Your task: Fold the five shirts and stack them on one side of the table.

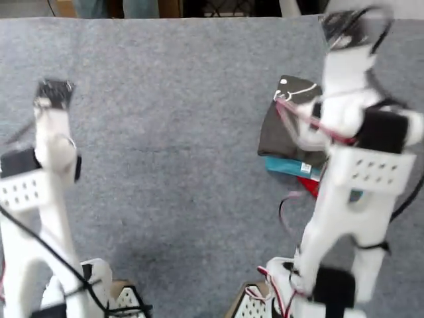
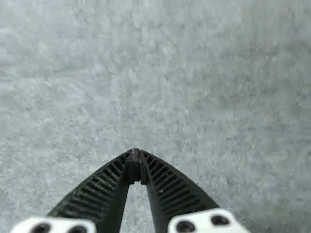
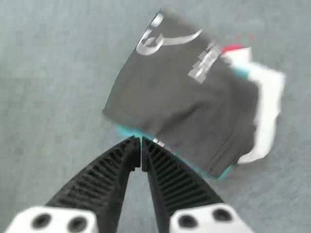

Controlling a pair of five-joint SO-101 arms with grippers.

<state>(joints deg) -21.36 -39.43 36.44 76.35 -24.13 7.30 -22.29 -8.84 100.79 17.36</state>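
A stack of folded shirts lies at the right side of the table, partly hidden behind the right arm. A dark grey shirt [image 1: 286, 126] [image 3: 184, 102] with white print tops it. Under it show a teal shirt [image 1: 291, 167] [image 3: 127, 130], a red one [image 1: 310, 186] [image 3: 232, 48] and a white one [image 3: 269, 104]. My right gripper [image 3: 140, 141] is shut and empty, raised above the stack near its teal edge. My left gripper [image 2: 135, 154] [image 1: 54, 90] is shut and empty over bare carpet at the far left.
A grey carpet [image 1: 172, 132] covers the table. Both arm bases [image 1: 79, 291] stand at the near edge. Loose red and black cables [image 1: 288, 212] hang by the right arm. The table's far edge [image 1: 199, 17] runs along the back.
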